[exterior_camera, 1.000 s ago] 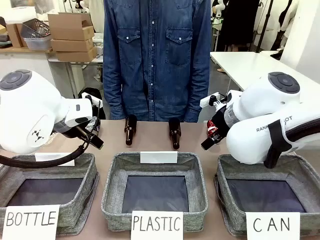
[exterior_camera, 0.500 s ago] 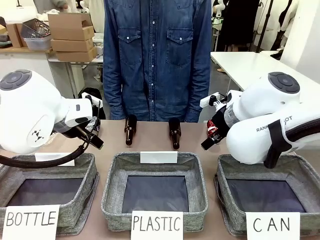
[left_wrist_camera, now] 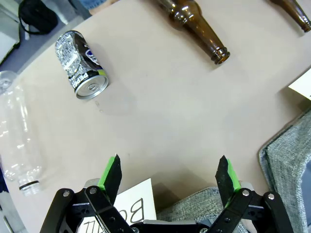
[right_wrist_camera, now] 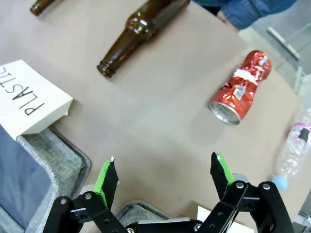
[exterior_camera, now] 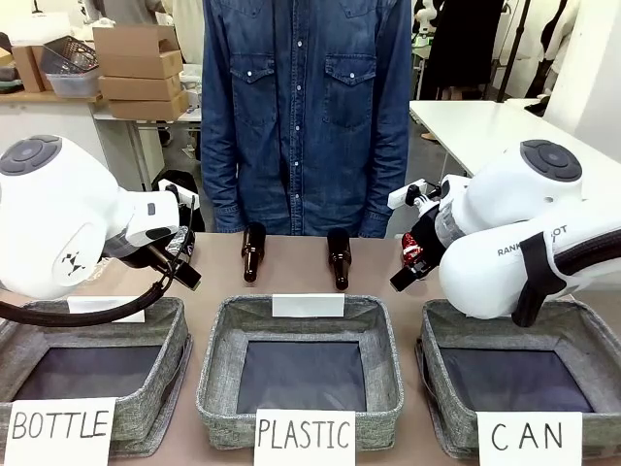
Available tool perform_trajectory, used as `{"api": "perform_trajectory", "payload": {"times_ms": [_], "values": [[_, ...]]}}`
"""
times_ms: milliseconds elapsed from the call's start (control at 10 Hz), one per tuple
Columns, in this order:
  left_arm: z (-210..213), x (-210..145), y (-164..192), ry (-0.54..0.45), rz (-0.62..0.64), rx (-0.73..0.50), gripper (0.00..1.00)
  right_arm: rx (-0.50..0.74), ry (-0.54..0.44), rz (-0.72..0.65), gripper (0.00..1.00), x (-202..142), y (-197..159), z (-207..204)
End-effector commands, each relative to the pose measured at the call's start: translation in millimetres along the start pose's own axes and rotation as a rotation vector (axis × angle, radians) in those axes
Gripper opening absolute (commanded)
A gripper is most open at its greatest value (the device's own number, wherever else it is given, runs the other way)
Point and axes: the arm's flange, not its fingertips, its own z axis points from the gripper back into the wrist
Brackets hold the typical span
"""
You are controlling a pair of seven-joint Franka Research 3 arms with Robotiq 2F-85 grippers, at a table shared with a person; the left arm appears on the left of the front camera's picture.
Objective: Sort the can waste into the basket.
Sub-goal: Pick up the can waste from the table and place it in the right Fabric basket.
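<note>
- The left gripper (left_wrist_camera: 169,165) hangs above the light brown table (left_wrist_camera: 160,97) with its green-padded fingers spread wide and nothing between them.
- In the front view the white left arm (exterior_camera: 49,214) comes in from the left, its wrist tipped down and forward over the far rim of the grey fabric basket labelled "BOTTLE" (exterior_camera: 167,325).
- Beyond the left gripper, well apart from it, the dented black and silver drink can (left_wrist_camera: 81,65) lies on its side on the table, with its open top facing the camera.
- A crushed clear plastic bottle (left_wrist_camera: 19,141) lies near that can, and a brown glass bottle (left_wrist_camera: 197,24) lies farther off.
- The right gripper (right_wrist_camera: 164,162) is likewise wide open and empty, above bare table.
- The white right arm (exterior_camera: 524,233) enters from the right, its wrist angled down over the far rim of the square grey fabric basket with the white "CAN" card (exterior_camera: 582,325).
- The crumpled red drink can with white marks (right_wrist_camera: 241,87) lies on its side ahead of the right gripper, clear of the fingers.
- Another brown glass bottle (right_wrist_camera: 141,26) lies beyond, near the grey basket labelled "PLASTIC" (right_wrist_camera: 48,150).
- A person in a denim shirt (exterior_camera: 306,116) stands at the far side.
</note>
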Motion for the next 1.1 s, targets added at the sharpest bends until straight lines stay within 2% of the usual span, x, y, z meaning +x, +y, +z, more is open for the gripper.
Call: {"api": "perform_trajectory", "payload": {"times_ms": [0, 200, 300, 500, 600, 700, 800, 900, 1000], "values": [[0, 0, 0, 0.000, 0.000, 0.000, 1.00, 0.000, 0.000, 0.000, 1.00, 0, 0, 0], [65, 6, 2, 0.064, -0.036, -0.024, 1.00, 0.004, -0.014, -0.027, 1.00, 0, -4, 62], [109, 3, 2, 0.054, -0.060, -0.044, 1.00, 0.044, -0.048, 0.014, 1.00, -9, -3, 99], [192, -22, -2, -0.098, -0.143, 0.004, 1.00, 0.010, -0.158, 0.106, 1.00, -42, 3, 163], [205, -30, -9, -0.141, -0.196, 0.028, 1.00, -0.036, -0.214, 0.113, 1.00, -56, 10, 179], [196, -30, -16, -0.181, -0.222, 0.025, 1.00, -0.070, -0.231, 0.121, 1.00, -63, 15, 181], [197, 10, -1, -0.086, -0.134, 0.021, 1.00, -0.023, -0.163, 0.066, 1.00, 24, -7, 166], [197, 10, -1, -0.086, -0.134, 0.021, 1.00, -0.023, -0.163, 0.066, 1.00, 24, -7, 166], [232, 6, -7, -0.153, -0.181, 0.035, 1.00, -0.045, -0.218, 0.085, 1.00, 20, -5, 206]]}}
